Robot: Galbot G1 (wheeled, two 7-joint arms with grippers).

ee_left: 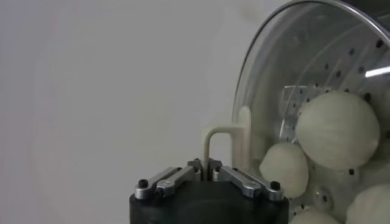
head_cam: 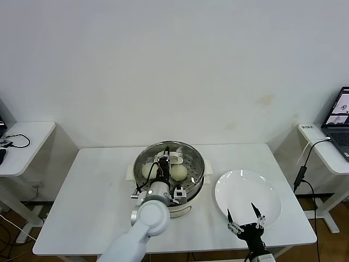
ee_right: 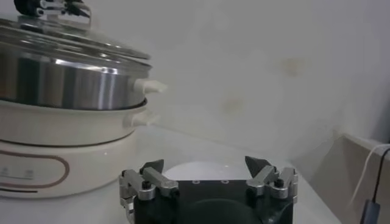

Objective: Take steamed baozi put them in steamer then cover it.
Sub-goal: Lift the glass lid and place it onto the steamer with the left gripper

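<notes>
Your left gripper (ee_left: 207, 165) has its jaws pinched on the cover (ee_left: 317, 79) handle; seat it level on the steamer (head_cam: 193, 188) before releasing. Right gripper (head_cam: 245, 216) idles, jaws spread, at the surface's near right corner.

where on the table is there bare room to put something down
The white table is bare left of the round stainless-steel steamer, out to its left edge, and along the back edge behind the flat white plate. The middle is crowded: the left gripper grips the clear glass cover; the right gripper hovers over the plate.

Plain white wall (head_cam: 174, 65), white table (head_cam: 92, 207), white side desks left (head_cam: 24, 147) and right (head_cam: 327, 153), laptop (head_cam: 339, 123), trailing cables (head_cam: 302, 174)
</notes>
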